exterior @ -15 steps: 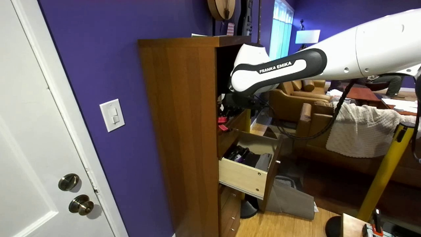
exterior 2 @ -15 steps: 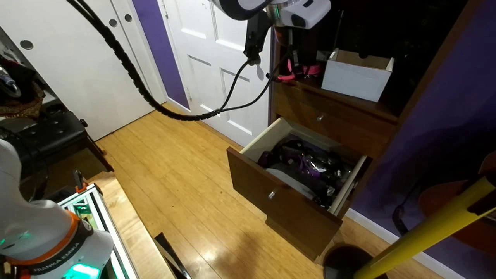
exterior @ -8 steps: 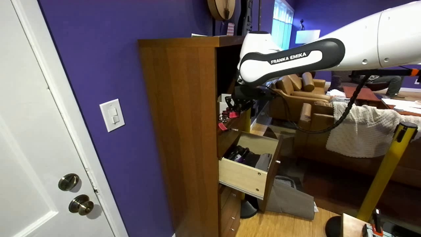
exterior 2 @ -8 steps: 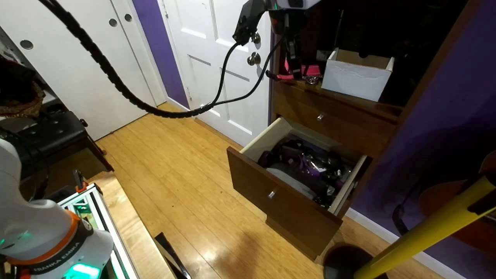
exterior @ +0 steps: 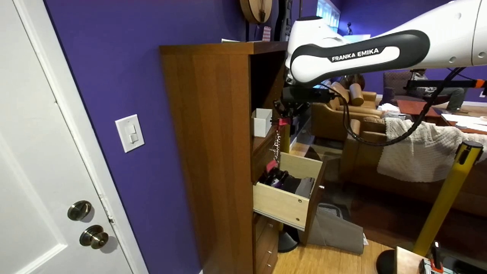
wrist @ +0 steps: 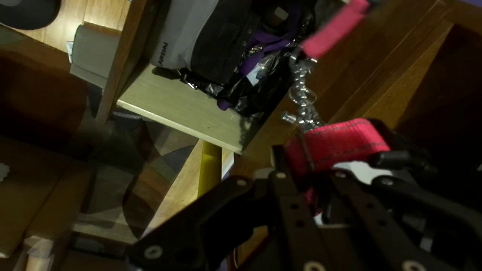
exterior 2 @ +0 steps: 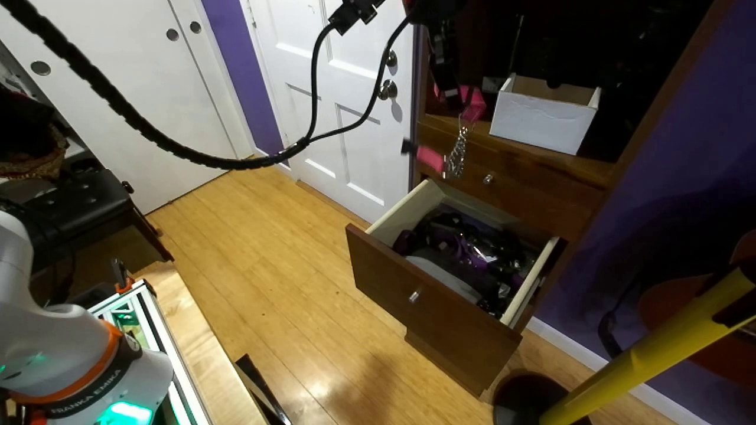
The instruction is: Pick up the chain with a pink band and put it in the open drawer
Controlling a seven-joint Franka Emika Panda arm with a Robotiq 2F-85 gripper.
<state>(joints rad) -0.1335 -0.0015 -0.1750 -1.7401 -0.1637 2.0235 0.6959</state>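
Observation:
The chain with a pink band hangs from my gripper. Its silver links [exterior: 277, 146] [exterior 2: 456, 153] dangle in both exterior views, with a pink end piece swinging below. In the wrist view the pink band [wrist: 339, 145] is pinched between the fingers, and the links [wrist: 302, 94] run from it toward a second pink piece. My gripper [exterior: 280, 118] [wrist: 305, 163] is shut on the band, in front of the cabinet and above the open drawer [exterior: 281, 203] [exterior 2: 425, 295]. In an exterior view the chain's lower end is just above the drawer's back part. The drawer holds dark and purple straps and a grey piece.
A white box [exterior: 261, 122] [exterior 2: 540, 121] stands on the cabinet shelf above the drawers. A closed drawer front [exterior 2: 508, 177] lies between shelf and open drawer. Yellow posts [exterior: 445, 201] [exterior 2: 649, 354] stand near the cabinet. A cable [exterior 2: 201, 156] loops from the arm.
My gripper has come up and out from the shelf, carrying the chain with it. The chain and pink band lay on the shelf before and now hang in the air. The drawer has not moved.

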